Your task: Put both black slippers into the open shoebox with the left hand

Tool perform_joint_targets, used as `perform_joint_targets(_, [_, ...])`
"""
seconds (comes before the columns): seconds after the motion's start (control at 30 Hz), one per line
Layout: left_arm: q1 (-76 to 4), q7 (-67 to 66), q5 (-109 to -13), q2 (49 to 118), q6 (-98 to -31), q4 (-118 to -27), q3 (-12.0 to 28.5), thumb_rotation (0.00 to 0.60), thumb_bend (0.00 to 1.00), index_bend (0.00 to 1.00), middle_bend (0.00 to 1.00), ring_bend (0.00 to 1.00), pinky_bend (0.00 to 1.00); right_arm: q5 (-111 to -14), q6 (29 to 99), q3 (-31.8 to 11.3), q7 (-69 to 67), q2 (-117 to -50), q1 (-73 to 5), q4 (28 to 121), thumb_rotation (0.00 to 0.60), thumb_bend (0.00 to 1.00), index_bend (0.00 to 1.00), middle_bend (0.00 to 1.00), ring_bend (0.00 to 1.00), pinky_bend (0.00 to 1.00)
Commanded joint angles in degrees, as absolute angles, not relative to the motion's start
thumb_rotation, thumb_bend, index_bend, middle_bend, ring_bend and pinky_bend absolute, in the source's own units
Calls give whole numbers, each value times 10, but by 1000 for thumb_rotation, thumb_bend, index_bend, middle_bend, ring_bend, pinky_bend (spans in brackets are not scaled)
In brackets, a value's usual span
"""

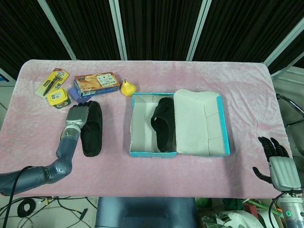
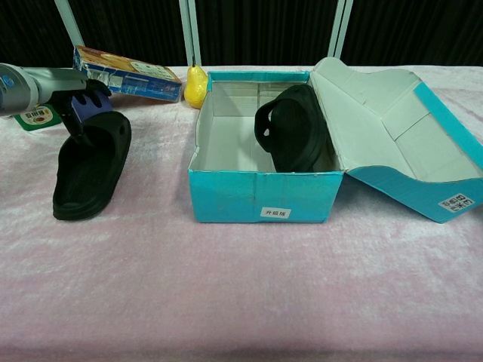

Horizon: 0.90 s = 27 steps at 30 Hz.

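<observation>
Head and chest views, listed left to right. Far-left corner of the pink table [image 1: 199,76]: a yellow blister pack [image 1: 52,81] w/ a dark tool, and just near of it a small yellow-lidded tub [image 1: 59,97]. A purple block [image 1: 76,92] sits next, touching the near edge of an orange snack box [image 1: 97,83]; in the chest view this box [image 2: 128,73] stands behind the left hand.

Left hand [image 1: 77,115] lies over the far-left part of the loose black slipper [image 1: 91,129]. Chest view: its dark fingers [image 2: 84,113] point down and touch the slipper's [image 2: 90,166] far end; they are curled, but a closed grasp cannot be told, and the slipper still rests flat on the cloth, left of the box and apart from it.

A yellow pear-shaped toy [image 1: 127,88] stands just beyond the far-left corner of the teal shoebox [image 1: 153,154]. Box is open at table centre, lid [image 1: 199,123] folded out to the right. The second black slipper [image 1: 164,124] is inside, tilted on edge against the right wall, strap side facing left (chest view [image 2: 294,139]).

Right hand [image 1: 275,159] hangs off the near-right table edge, fingers apart, holding nothing.
</observation>
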<state>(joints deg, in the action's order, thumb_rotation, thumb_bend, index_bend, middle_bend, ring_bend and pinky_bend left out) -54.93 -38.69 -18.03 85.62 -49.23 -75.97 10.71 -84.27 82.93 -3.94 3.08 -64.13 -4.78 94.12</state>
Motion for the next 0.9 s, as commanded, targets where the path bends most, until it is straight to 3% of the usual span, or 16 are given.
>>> perform_joint_targets(0.03, [-564,-396,-152,873,-463,-723,108,600,13,65,127,100,156,-841,828,-40,32,-641,-49,942,600,157,96,80,49,153])
perform_joint_targets(0.33, [-586,-406,-100,897,-411,-661,105,600,13,86,161,147,167,-837,825,-41,38,-640,-50,946,600,157,96,79,49,153])
perform_joint_targets(0.43, [-589,-405,-88,903,-395,-646,103,600,37,205,292,324,327,-835,824,-41,39,-640,-50,948,600,157,96,79,48,153])
perform_joint_targets(0.53, [-588,-392,-91,909,-389,-633,107,600,50,290,379,403,464,-835,823,-41,41,-640,-51,949,600,157,96,79,48,153])
perform_joint_targets(0.73, [-568,-338,-126,891,-376,-654,124,600,51,371,437,412,508,-834,821,-42,44,-639,-53,952,600,158,95,77,49,154])
perform_joint_targets(0.9, [-521,-233,-214,845,-326,-711,173,600,51,382,454,412,513,-838,821,-42,43,-638,-55,952,600,157,94,76,49,154])
